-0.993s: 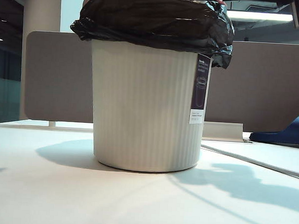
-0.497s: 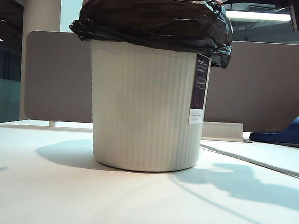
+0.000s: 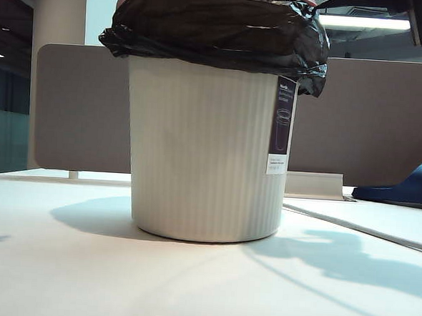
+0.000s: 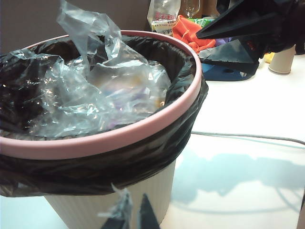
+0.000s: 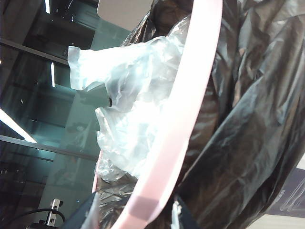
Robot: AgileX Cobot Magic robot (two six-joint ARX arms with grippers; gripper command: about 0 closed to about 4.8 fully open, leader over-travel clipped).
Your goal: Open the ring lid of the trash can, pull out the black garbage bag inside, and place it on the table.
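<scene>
While seated, pink ring lid, intact

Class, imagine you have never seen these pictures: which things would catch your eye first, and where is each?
The big cream-white trash can stands mid-table, its glossy black garbage bag folded out over the rim. From the left wrist view, the salmon-pink ring lid sits on the rim, with crumpled clear plastic inside. The right gripper has its fingers either side of the ring; the left gripper is shut beside the bin's wall.
</scene>
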